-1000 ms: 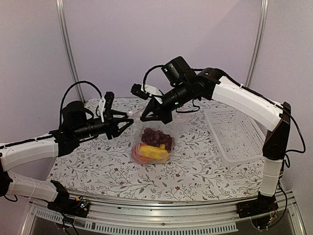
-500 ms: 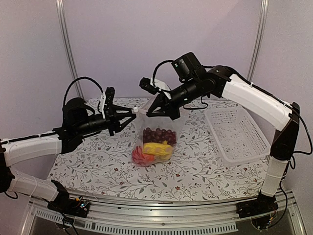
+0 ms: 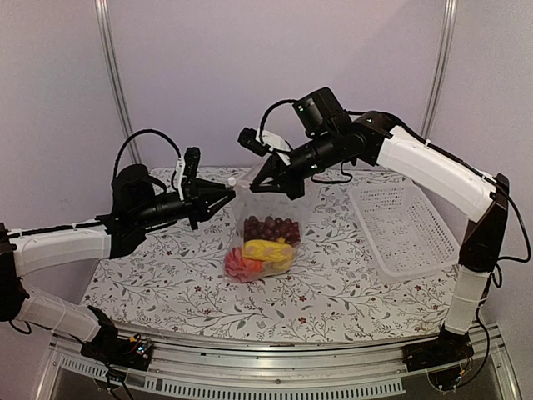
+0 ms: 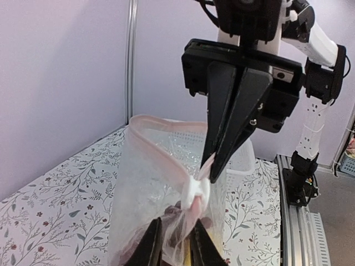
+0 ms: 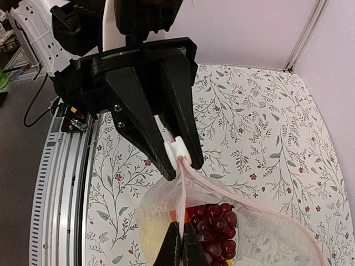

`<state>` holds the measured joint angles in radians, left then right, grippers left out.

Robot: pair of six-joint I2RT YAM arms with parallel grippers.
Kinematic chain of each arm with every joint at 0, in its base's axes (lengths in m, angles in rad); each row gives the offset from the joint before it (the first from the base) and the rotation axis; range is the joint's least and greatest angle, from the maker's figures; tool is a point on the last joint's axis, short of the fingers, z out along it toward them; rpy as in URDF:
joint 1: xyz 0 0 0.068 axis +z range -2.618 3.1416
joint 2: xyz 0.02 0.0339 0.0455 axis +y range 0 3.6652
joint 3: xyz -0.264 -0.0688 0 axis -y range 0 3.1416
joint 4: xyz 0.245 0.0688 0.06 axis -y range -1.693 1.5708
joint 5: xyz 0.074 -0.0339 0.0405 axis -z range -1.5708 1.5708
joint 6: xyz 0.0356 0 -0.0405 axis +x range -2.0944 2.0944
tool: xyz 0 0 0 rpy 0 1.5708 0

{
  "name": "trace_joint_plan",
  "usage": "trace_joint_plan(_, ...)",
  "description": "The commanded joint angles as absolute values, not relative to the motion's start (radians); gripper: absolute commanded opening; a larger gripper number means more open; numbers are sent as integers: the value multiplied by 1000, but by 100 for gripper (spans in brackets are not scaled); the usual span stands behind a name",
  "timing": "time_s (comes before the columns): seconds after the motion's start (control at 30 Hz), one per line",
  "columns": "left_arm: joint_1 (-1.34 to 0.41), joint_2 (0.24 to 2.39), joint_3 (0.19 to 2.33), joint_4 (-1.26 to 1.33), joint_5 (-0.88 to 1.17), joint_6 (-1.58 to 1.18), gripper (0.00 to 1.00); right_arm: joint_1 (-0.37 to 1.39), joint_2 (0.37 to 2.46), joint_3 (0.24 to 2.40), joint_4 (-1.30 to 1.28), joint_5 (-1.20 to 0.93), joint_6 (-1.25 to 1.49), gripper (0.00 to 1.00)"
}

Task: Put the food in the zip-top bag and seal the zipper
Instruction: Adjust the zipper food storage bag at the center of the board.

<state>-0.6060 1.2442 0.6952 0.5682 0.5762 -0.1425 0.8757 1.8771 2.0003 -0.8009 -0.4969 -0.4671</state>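
Observation:
The zip-top bag point(image 3: 287, 208) hangs upright over the table with its bottom resting there. Inside are the dark red grape bunch point(image 3: 268, 227), a yellow piece point(image 3: 266, 252) and the red pepper point(image 3: 239, 265). My right gripper point(image 3: 256, 185) is shut on the pink zipper point(image 5: 233, 194) strip just below the white slider point(image 5: 178, 148). My left gripper point(image 4: 176, 244) has its jaws narrowly apart, with bag film and strip between them and the slider point(image 4: 195, 193) at its tips. Beyond the slider the zipper point(image 4: 161, 141) loops open.
A white mesh basket point(image 3: 404, 229) stands on the right of the flowered table point(image 3: 166, 275). Both arms meet above the table's middle, tip to tip. A metal rail runs along the near edge.
The right arm moved only a little, and the bag stayed upright with the food at the bottom. The left gripper moved right to the slider and its jaws narrowed a lot.

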Motion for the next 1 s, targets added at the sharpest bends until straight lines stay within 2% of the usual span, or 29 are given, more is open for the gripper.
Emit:
trace_joint_plan(0.0, -599, 1253, 706, 612, 595, -151, 17, 868, 1921, 2039, -778, -470, -444, 0)
trace_joint_plan(0.27, -599, 1273, 709, 629, 594, -153, 12, 868, 1948, 2071, -779, -465, -433, 0)
trace_joint_plan(0.6, -599, 1288, 704, 637, 566, -157, 15, 869, 1953, 2072, -781, -475, -429, 0)
trace_joint_plan(0.8, -599, 1296, 709, 656, 555, -168, 0, 867, 1956, 2074, -782, -472, -429, 0)
trace_joint_plan(0.87, -598, 1288, 719, 639, 541, -165, 0, 865, 1955, 2076, -786, -462, -430, 3)
trace_joint_plan(0.97, -599, 1270, 778, 524, 542, -139, 0, 844, 1939, 2089, -801, -448, -433, 16)
